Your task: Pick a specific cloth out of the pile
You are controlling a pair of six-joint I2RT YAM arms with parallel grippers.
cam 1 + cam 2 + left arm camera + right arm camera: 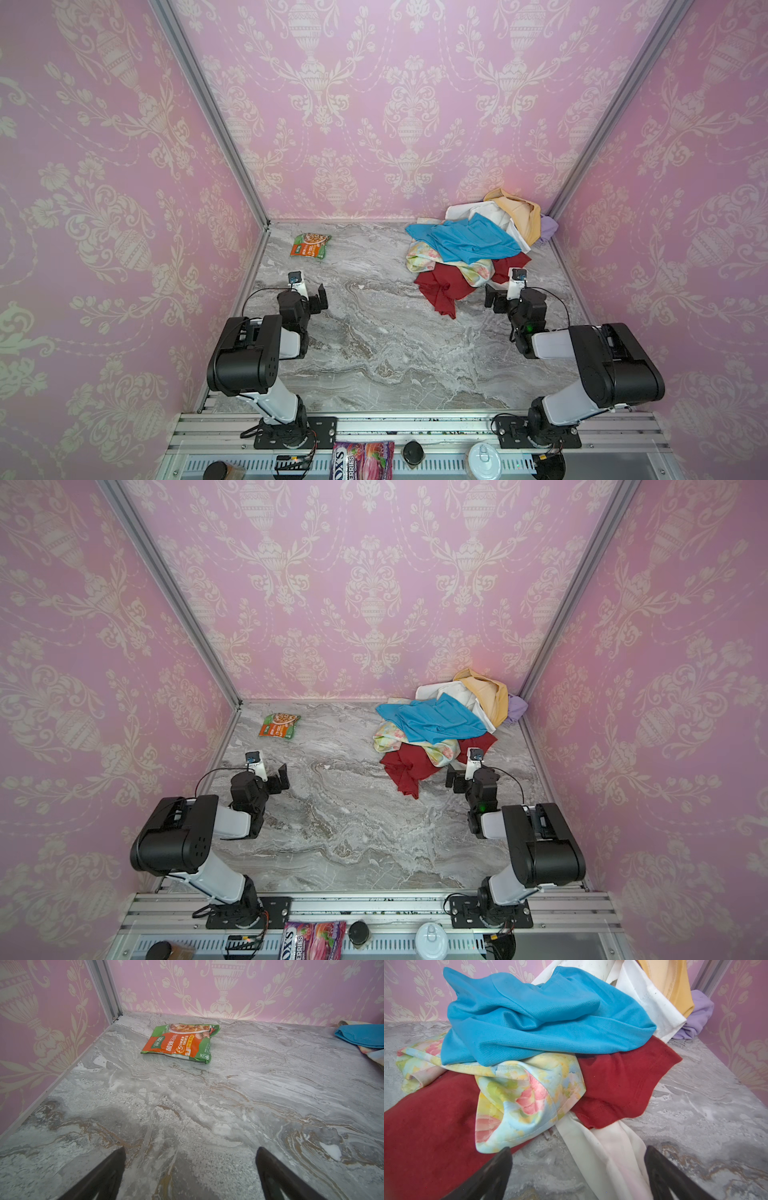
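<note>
Marble bench [374, 332] carries everything; right tool [577, 1152] spread and empty just before the pile [465, 249]; left tool [191, 1152] spread too, well apart. Mustard cloth [519, 210] sits at the far corner, apparently draped over white cloth [465, 212]; nothing grasped yet.

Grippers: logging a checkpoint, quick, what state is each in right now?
Left gripper: open, holding nothing.
Right gripper: open, holding nothing.

Mustard cloth [521, 212] crumpled atop pile [465, 249]; far right corner
</note>
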